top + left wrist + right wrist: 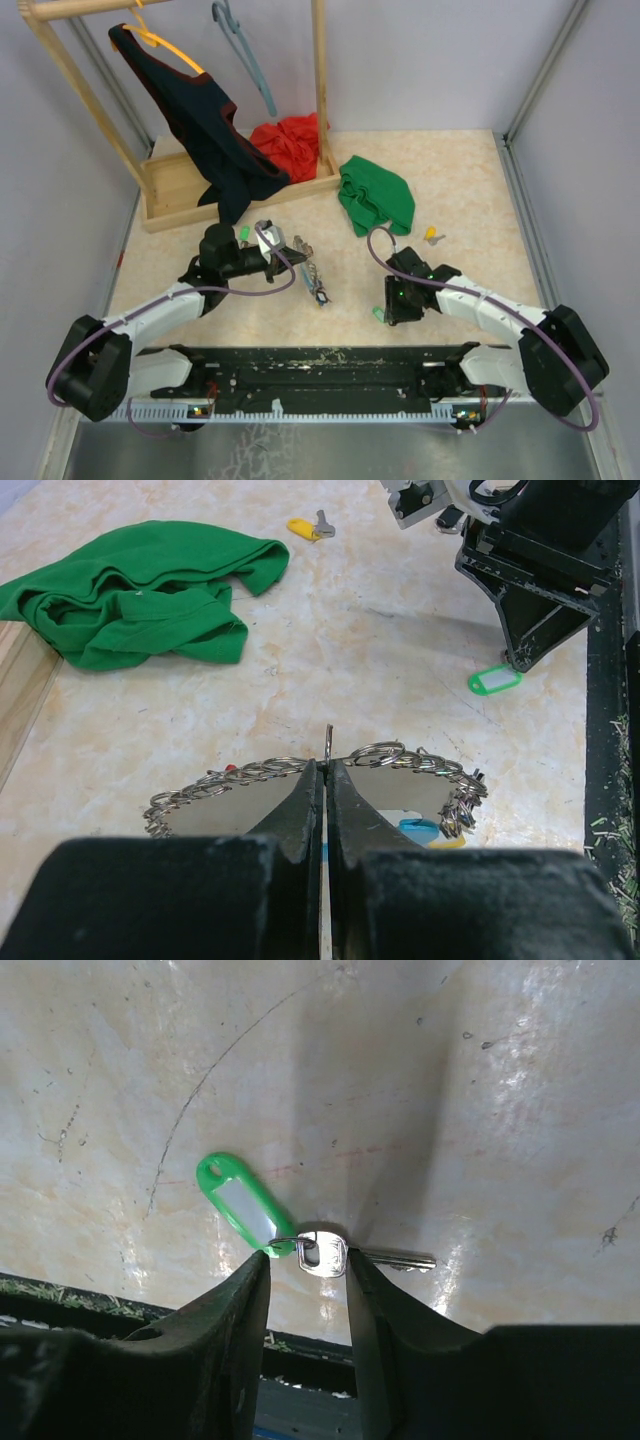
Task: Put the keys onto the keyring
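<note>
Front-left of the green cloth [375, 195], the left arm stretches low over the worktop [470, 200], wrist near level. The left fingers [318, 780] are all but shut on the wire of the keyring [385, 752], whose cluster of tagged keys trails toward the arms' bases. Directly in front of the cloth, the right arm folds inward with its wrist pitched steeply down. The right fingers [388, 308] stand part-open, straddling the head of the green key [322, 1255], tips at the worktop and not yet clamped. The pick-up looks to be the step in hand: closing squarely on the metal head rather than the tag [238, 1200] should leave the key's small loop free for threading, with the left holding the ring steady. A yellow key [432, 235] lies just right of the cloth.
</note>
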